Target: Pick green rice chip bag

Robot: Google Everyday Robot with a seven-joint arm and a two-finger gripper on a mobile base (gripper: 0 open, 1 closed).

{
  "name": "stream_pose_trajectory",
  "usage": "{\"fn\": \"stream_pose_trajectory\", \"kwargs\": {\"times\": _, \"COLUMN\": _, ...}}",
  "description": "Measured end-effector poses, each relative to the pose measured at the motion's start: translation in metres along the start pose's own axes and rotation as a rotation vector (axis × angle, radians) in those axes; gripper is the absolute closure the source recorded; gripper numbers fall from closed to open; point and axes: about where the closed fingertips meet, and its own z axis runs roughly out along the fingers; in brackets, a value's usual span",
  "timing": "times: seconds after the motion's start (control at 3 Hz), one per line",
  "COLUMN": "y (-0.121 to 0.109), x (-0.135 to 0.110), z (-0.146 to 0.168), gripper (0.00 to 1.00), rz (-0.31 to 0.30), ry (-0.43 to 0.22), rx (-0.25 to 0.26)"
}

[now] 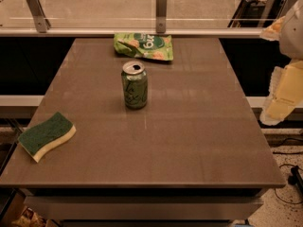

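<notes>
The green rice chip bag (144,46) lies flat at the far edge of the brown table (189,141), light green with a dark round logo and white lettering. My gripper (283,94) hangs at the right edge of the view, beyond the table's right side and well away from the bag, with the white arm (293,34) above it. It holds nothing that I can see.
An opened green soda can (135,85) stands upright in the middle of the table, in front of the bag. A green-and-yellow sponge (46,136) lies near the front left edge. A glass railing with metal posts (161,4) runs behind the table.
</notes>
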Motion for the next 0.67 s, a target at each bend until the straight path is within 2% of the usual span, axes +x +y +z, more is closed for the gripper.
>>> {"fn": "stream_pose_trajectory", "kwargs": {"times": 0.33, "y": -0.009, "x": -0.005, "z": -0.004, "gripper": 0.00, "rz": -0.008, "ry": 0.001, "rx": 0.015}}
{"fn": "stream_pose_trajectory", "kwargs": {"times": 0.67, "y": -0.033, "x": -0.017, "z": -0.010, "gripper": 0.00, "rz": -0.032, "ry": -0.005, "rx": 0.041}}
